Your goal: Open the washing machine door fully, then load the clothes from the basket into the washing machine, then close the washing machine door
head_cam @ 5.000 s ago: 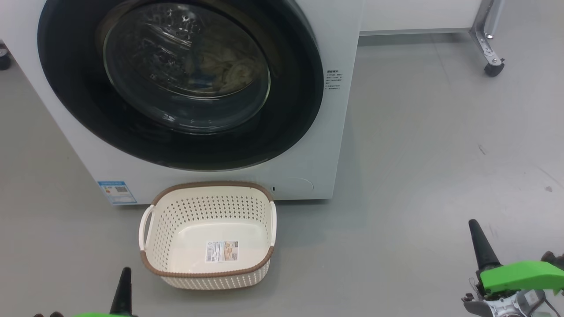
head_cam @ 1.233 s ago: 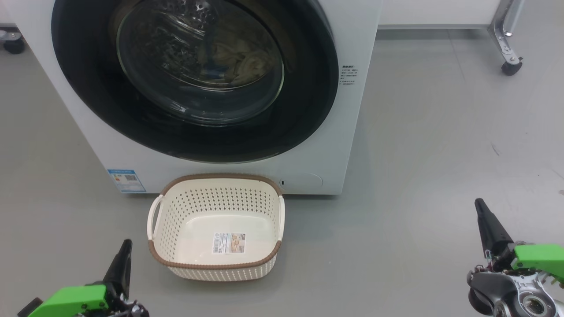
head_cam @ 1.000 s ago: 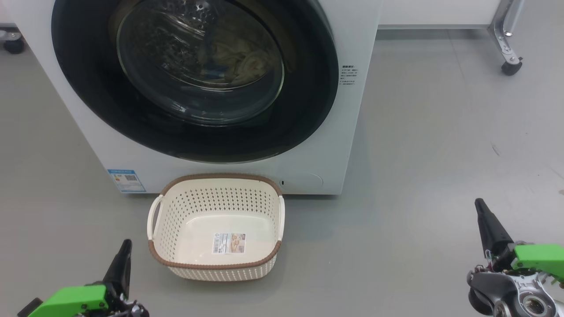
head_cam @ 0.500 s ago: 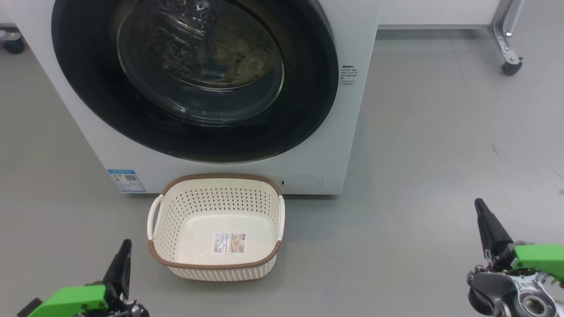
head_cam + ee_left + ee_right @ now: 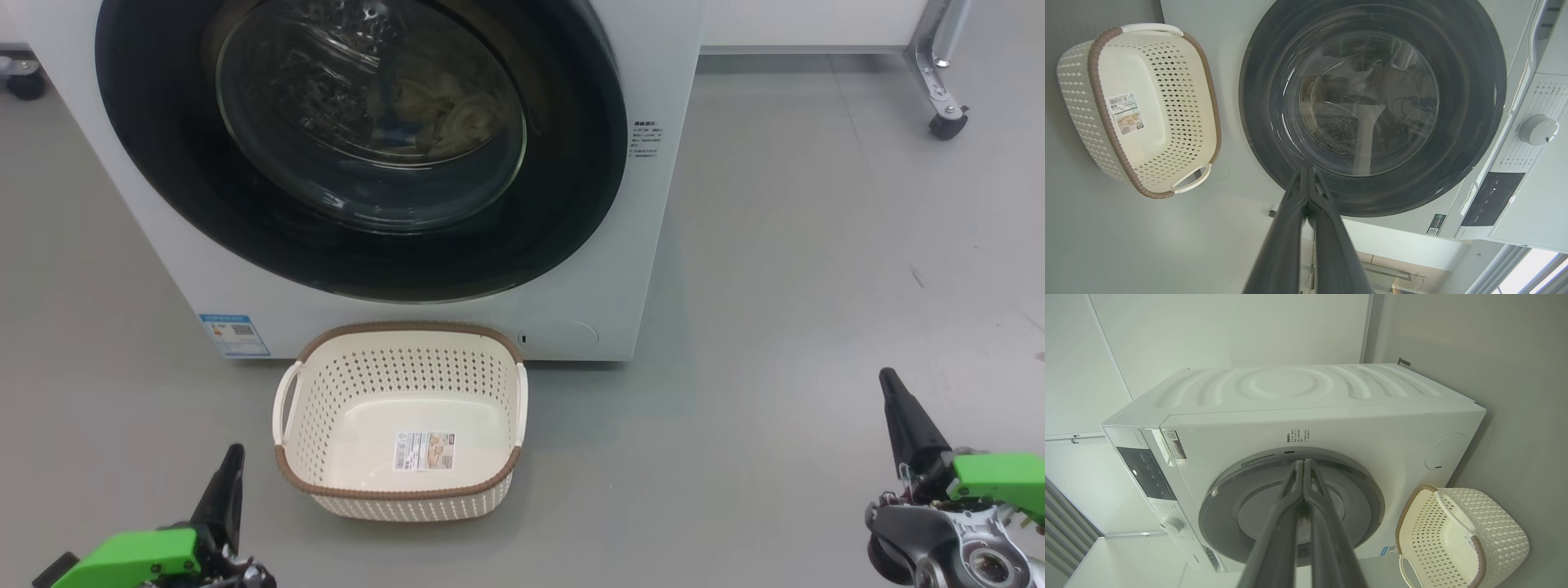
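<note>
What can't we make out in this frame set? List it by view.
- Clothes: head view, dim behind reflections on the washing machine door glass; how many is unclear.
- Door top: head view, cut off by the upper edge.
- Label in the basket: print too small in the head and left wrist views.
- Door centre: right wrist view, covered by the right pincer.

the left gripper (image 5: 229,482) sits low at the lower left, fingers pressed together, pointing up. the right gripper (image 5: 894,400) sits low at the lower right, likewise closed.
</note>
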Controlling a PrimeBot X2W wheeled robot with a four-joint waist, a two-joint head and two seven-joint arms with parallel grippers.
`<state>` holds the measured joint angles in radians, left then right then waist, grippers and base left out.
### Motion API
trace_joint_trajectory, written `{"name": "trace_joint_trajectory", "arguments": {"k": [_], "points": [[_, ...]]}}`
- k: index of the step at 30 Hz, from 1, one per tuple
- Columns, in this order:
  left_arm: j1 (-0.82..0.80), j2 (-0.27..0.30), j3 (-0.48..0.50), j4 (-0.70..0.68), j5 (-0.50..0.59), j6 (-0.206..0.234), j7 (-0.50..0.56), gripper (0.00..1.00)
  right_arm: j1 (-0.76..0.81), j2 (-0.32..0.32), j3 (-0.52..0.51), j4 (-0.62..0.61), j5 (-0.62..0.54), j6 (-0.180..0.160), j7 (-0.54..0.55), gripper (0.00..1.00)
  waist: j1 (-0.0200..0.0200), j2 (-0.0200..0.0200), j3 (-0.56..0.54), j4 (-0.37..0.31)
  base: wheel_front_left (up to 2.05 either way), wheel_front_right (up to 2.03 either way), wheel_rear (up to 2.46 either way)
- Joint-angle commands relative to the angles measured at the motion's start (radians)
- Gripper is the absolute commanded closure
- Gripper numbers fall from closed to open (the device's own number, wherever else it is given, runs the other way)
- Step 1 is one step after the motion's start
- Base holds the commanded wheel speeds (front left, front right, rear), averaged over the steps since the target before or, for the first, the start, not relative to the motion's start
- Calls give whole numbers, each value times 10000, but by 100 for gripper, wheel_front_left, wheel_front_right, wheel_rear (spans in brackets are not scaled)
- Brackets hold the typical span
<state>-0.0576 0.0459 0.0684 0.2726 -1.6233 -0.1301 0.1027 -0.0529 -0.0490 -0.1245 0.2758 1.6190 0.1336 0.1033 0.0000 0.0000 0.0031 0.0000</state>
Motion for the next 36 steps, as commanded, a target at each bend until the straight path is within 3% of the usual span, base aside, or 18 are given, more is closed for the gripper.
{"name": "trace_joint_trajectory", "arguments": {"k": [1,36], "points": [[-499,95,390,-277,94,-6,54,100,-546,-51,152,-313,-68,-29,64,100,0,0,0,0,0,0,0],[-501,74,421,-276,119,-6,78,100,-548,-35,129,-312,-87,-29,82,100,0,0,0,0,0,0,0]]}}
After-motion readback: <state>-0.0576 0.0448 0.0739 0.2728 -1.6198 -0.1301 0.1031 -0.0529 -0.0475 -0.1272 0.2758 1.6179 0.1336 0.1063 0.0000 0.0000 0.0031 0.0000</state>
